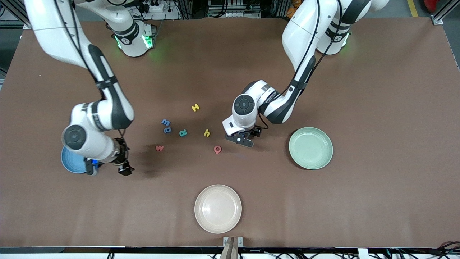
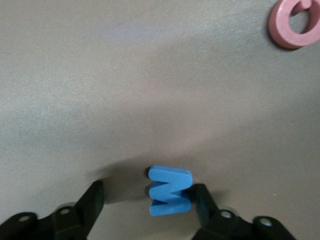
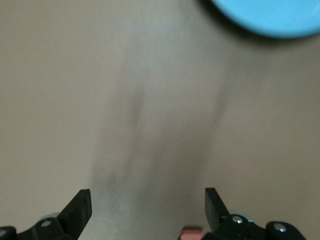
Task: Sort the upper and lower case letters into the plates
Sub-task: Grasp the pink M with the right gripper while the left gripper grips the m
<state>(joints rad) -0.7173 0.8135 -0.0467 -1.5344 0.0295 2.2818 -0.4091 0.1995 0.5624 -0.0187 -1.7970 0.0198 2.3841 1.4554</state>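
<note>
The left arm is reached down from its base to the middle of the table, its wrist bent low so that the left gripper [image 1: 243,139] is set close to the tabletop. Its fingers [image 2: 90,202] are spread apart. The right arm is bent down at its own end of the table, with the right gripper [image 1: 124,166] held low and its fingers [image 3: 80,205] parted wide, nothing between them.

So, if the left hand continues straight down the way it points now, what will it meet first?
Most likely the blue letter, which stands between the left hand's fingers, against one of them. Under it is only the brown table. The pink letter lies off to one side, outside that line.
</note>
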